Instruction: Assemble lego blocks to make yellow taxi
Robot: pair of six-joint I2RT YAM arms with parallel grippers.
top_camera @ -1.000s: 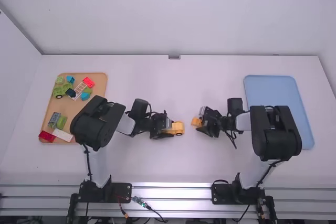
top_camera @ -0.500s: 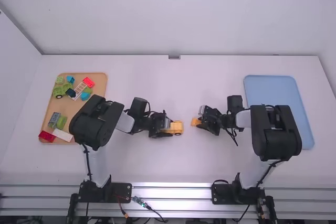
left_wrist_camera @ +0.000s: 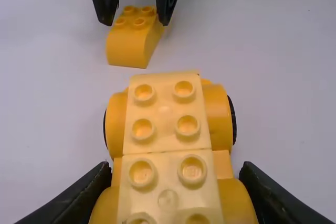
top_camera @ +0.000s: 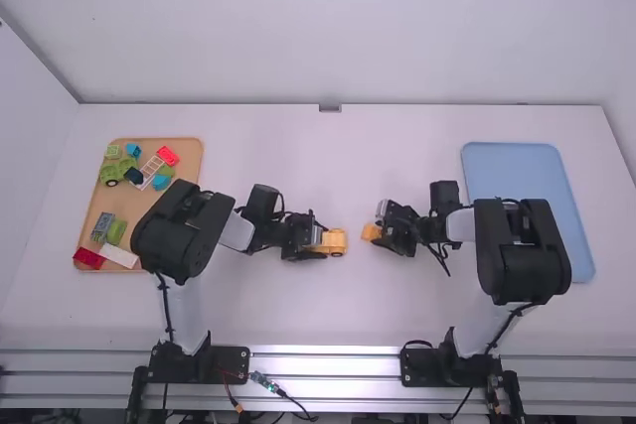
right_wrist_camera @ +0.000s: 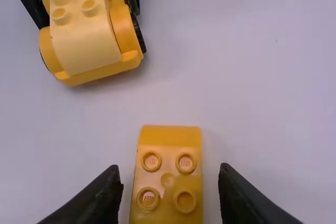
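While the left gripper (top_camera: pixel 322 241) clasps the yellow car (left_wrist_camera: pixel 165 114) by its sides, the right gripper (top_camera: pixel 380 226) stands with fingers parted around the yellow block (right_wrist_camera: pixel 168 182). High view, from the car: block near, three o'clock; blue tray (top_camera: pixel 517 171) well apart, three o'clock; parts board (top_camera: pixel 135 208), nine o'clock.

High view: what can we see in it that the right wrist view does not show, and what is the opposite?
The high view gives the tan rectangular tray with red, green and blue blocks, and the flat light-blue rectangular tray.

The right wrist view gives close detail: four round studs and a curved end on the small yellow plastic block, with a gap on each side before the jaws of the right gripper.

Both share that block and, apart from it, the larger wheeled yellow assembly in the left gripper.
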